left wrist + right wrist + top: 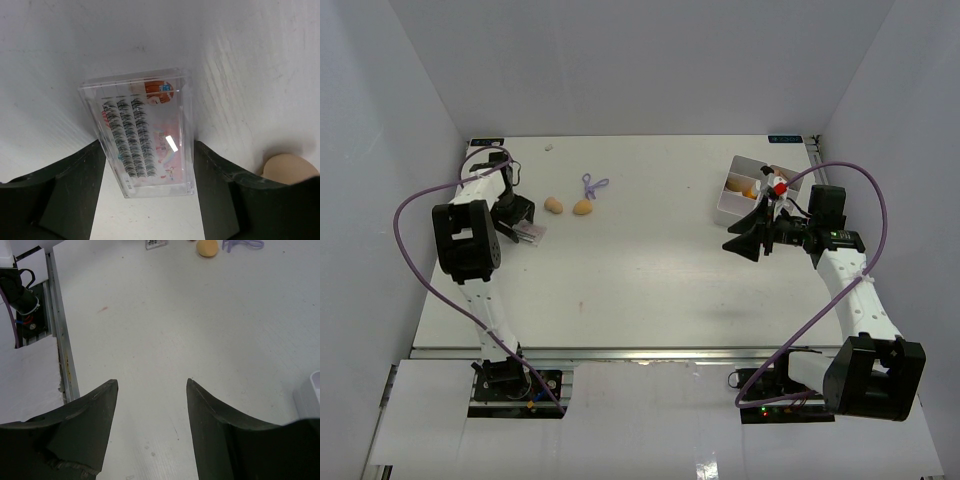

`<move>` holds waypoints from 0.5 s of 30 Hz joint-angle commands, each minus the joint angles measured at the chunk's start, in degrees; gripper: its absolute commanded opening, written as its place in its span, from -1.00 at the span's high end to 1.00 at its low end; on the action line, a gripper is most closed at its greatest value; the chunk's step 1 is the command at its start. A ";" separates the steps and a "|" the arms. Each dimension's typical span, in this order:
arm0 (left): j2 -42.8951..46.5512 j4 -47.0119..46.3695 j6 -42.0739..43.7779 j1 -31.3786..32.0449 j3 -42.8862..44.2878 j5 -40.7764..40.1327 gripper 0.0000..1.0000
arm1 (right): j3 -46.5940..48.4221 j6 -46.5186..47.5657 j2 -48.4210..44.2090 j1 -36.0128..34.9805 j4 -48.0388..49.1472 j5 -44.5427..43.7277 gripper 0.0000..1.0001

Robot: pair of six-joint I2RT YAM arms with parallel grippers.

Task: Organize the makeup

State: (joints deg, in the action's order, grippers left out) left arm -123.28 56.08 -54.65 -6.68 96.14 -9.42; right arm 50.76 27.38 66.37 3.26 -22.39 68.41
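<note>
Top external: left gripper [523,226] is down on the white surface [650,290], close to the left edge and a bit past mid-depth, right over the clear lash case [531,234].

Left wrist: the case lies flat and slightly skewed between the two black fingers [75,190]. Both fingertips sit right at its long sides. Looks like contact on both sides, but I can't tell whether it's squeezed or just bracketed. Inside the case are three rows of black lashes on a pink/orange printed card.

First egg sponge [553,204] is near the left gripper, on its right and slightly toward the far edge. It also shows at the bottom right of the left wrist view, beside the right-hand finger. Second egg sponge [583,207] is just beside the first, not touching. Purple looped tool [592,184] is near the second sponge on the far-edge side, apart from it.

Right gripper [151,382]: fingers spread, nothing between them, only bare surface underneath. It's held above the surface just off the near left corner of the white tray [728,210], pointing toward the left edge.

The tray sits by the right edge, toward the far right corner. One compartment holds an orange item [751,189]. The rest of the contents are too small or hidden by the arm.
</note>
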 commanded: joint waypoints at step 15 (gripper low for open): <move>22.28 -29.39 21.24 4.99 -23.65 32.36 1.00 | -0.57 0.29 0.89 1.13 0.68 4.80 -0.28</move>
State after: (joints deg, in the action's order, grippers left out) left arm -112.05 41.59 -42.52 -6.30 80.74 7.02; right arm 50.74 27.42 66.44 4.12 -22.39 69.82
